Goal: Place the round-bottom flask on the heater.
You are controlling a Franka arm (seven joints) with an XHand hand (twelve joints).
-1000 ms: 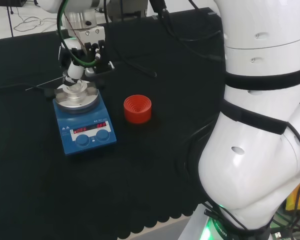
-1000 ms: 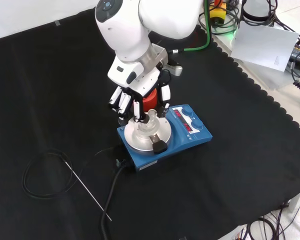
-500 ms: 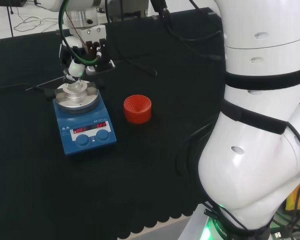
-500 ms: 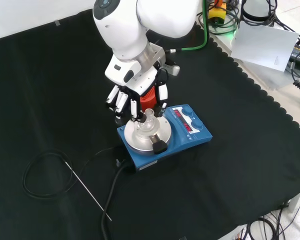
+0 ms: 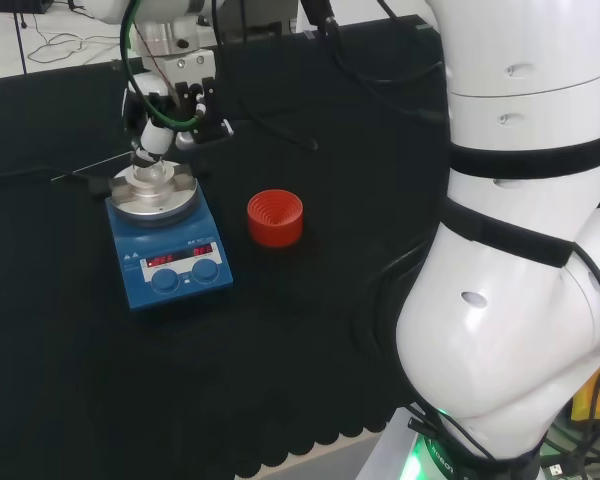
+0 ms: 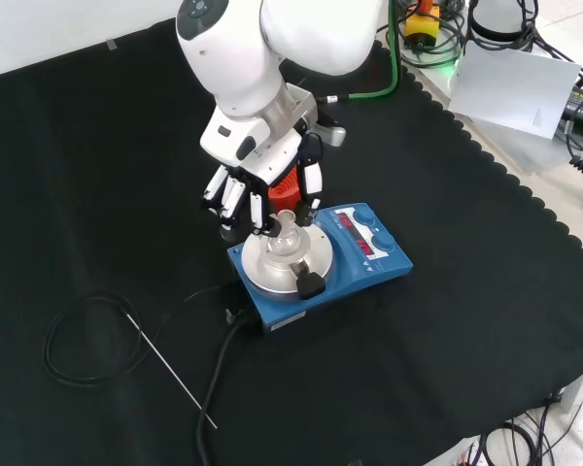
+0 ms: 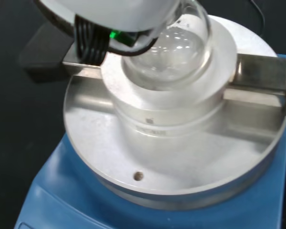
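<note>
The clear round-bottom flask (image 6: 285, 237) sits upright in the metal well on the blue heater (image 6: 364, 260). In the head view the flask (image 5: 150, 178) rests on the heater (image 5: 172, 262) at the left of the cloth. The hand (image 6: 262, 180) hovers just above and behind the flask, its fingers hanging down fairly straight and apart from the glass, so it is open. From the head view the hand (image 5: 180, 98) hangs over the heater's far side. The wrist view shows the flask's bulb (image 7: 174, 47) seated in the round steel block (image 7: 148, 129), under a blurred part of the hand (image 7: 109, 14).
A red ribbed ring stand (image 5: 275, 218) stands on the cloth to the right of the heater in the head view. A black cable loop (image 6: 78, 342) and a thin metal rod (image 6: 170, 369) lie near the heater's cable in the front view.
The hand has stayed near the flask's neck. The flask stays seated on the heater.
</note>
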